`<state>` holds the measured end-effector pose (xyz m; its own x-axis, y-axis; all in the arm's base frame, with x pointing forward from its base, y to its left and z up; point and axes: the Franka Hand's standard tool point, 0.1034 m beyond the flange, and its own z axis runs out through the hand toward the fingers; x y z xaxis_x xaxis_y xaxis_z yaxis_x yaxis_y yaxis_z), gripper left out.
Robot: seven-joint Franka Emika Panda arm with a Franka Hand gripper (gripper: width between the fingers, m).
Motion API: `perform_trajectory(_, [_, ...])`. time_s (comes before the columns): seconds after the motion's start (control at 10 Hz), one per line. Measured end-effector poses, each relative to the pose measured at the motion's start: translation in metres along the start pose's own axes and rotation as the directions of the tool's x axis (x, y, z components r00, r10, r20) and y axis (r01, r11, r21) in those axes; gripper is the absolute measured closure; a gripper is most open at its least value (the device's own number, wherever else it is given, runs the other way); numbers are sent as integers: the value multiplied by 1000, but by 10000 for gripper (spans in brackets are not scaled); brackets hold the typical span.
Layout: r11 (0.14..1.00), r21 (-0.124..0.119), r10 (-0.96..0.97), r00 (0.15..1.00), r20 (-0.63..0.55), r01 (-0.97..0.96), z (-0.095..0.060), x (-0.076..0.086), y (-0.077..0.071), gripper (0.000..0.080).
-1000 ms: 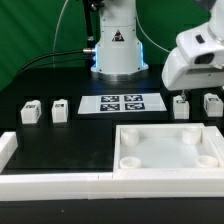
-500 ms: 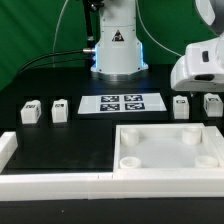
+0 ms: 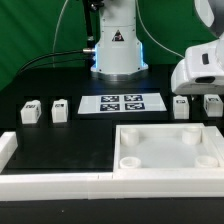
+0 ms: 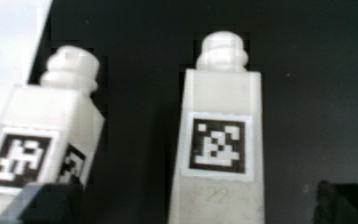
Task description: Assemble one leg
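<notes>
Black-and-white square tags, patterns rather than letters, mark the leg (image 4: pixel 220 130) framed by the gripper (image 4: pixel 202 200), its dark fingers (image 4: pixel 43 200) spread apart, holding nothing; a neighbouring leg (image 4: pixel 51 115) lies just beside it; the two sit at the exterior view's right, behind the white tray (image 3: pixel 168 172); the marker board (image 3: pixel 121 102) carries four tags; the robot base (image 3: pixel 117 60) bears a black triangle sign (image 3: pixel 117 38), too small to read; the arm head (image 3: pixel 203 68) sits lower and further right than a second ago; all parts unmoved.
</notes>
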<state>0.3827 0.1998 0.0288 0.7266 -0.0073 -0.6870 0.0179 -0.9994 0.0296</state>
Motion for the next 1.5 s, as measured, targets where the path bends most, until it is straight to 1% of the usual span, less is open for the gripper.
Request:
perform_trajectory(0.1, [1000, -3, -5, 1000, 19, 5, 2, 1, -3, 150])
perform_trajectory(0.2, [1000, 1, -15, 1000, 10, 15, 0, 4, -5, 150])
perform_trajectory(0.4, [1000, 3, -24, 1000, 6, 24, 0, 5, -5, 150])
perform_trajectory(0.6, [1000, 1, -20, 999, 29, 20, 6, 6, -3, 150])
perform_trajectory(0.7, [1000, 3, -19, 1000, 23, 19, 7, 9, -2, 150])
perform_trajectory(0.9, [1000, -1, -17, 999, 45, 17, 12, 8, -1, 150])
perform_trajectory(1.5, [1000, 1, -13, 999, 35, 13, 23, 10, -1, 150])
